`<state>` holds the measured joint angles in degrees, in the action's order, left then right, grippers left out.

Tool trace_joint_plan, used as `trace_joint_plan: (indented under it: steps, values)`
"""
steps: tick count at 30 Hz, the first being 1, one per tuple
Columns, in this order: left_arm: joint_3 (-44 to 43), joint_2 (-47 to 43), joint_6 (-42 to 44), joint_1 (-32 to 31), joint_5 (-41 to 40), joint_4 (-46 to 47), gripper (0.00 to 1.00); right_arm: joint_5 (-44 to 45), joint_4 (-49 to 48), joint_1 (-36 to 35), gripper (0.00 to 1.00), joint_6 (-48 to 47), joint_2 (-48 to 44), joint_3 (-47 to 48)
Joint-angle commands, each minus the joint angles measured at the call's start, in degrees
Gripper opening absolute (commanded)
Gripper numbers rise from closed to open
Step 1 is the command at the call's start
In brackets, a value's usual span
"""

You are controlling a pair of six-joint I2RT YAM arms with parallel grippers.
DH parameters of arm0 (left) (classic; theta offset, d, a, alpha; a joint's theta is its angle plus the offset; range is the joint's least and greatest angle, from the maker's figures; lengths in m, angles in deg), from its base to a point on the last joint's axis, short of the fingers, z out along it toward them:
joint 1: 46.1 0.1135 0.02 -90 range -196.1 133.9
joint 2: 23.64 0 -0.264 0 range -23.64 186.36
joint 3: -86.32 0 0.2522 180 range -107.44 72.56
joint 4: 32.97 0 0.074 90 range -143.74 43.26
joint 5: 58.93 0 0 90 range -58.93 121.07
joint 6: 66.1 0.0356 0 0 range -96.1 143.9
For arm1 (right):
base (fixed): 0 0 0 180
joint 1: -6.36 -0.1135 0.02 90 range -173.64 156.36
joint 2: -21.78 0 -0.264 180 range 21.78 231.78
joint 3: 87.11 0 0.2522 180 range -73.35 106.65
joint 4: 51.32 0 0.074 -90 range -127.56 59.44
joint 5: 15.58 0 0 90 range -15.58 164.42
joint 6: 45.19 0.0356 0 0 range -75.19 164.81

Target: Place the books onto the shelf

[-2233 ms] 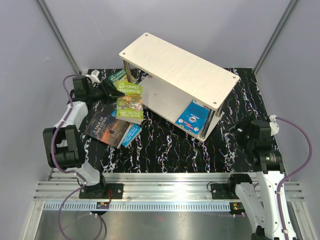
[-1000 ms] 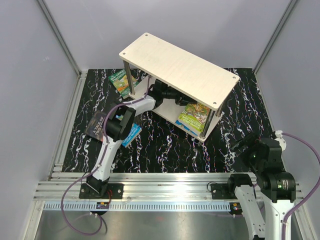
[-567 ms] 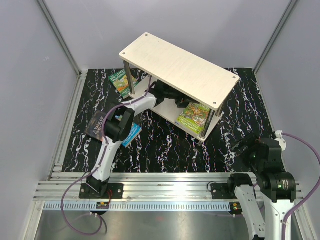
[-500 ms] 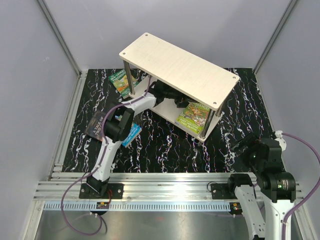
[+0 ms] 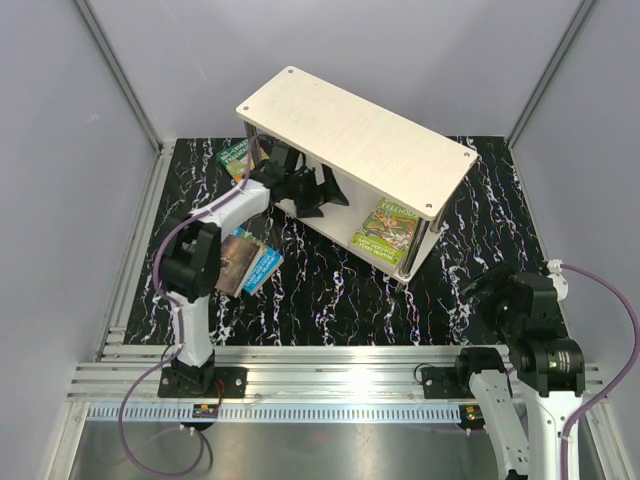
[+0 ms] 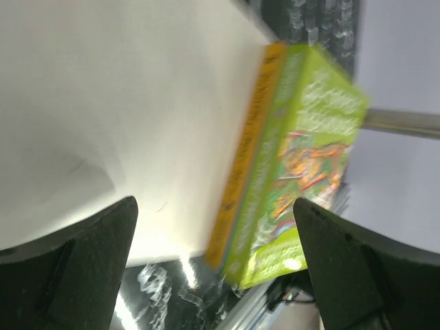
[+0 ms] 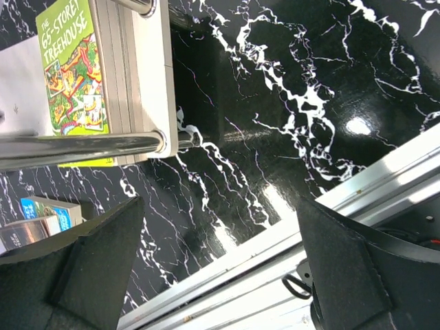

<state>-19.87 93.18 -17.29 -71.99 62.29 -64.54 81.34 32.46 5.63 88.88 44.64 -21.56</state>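
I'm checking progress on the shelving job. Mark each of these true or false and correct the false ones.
1. A green book lies on the lower board of the shelf. True.
2. The left gripper is shut on that book. False: it is open and empty, apart from the book.
3. A book lies on the shelf's top board. False: none shows there.
4. Books lie on the table left of the shelf. True: a brown book and a blue book lie by the left arm.
5. The right gripper holds a book. False: it is open and empty, over the table to the right of the shelf.
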Motion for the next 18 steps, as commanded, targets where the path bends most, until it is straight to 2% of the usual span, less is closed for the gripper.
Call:
trace_joint_plan:
  steps: [1, 6, 12, 15, 16, 18]
  values:
    - [5.8, -13.8, 4.4, 4.4, -8.3, -3.5, 0.99, 0.2, -4.3, -0.1, 1.0, 2.2, 1.1, -1.5]
    - [16.6, -25.5, 5.1, 11.9, -12.4, -5.7, 0.99, -0.9, -6.5, -0.1, 1.0, 4.4, 1.2, -3.8]
    - [24.4, -36.6, 6.6, 18.4, -21.2, -15.8, 0.99, -3.9, -10.6, -0.1, 1.0, 7.2, 2.2, -7.0]
    - [34.1, -42.0, 4.4, 25.8, -16.8, -14.3, 0.99, -5.6, -12.2, 0.0, 1.0, 8.0, 3.7, -7.9]
    - [37.5, -43.3, 3.3, 31.2, -14.6, -12.5, 0.99, -6.0, -12.6, 0.0, 0.99, 8.0, 4.0, -8.1]
    - [44.4, -46.7, 1.1, 36.1, -13.6, -11.9, 0.99, -6.8, -13.4, -0.1, 0.98, 8.0, 4.6, -8.3]
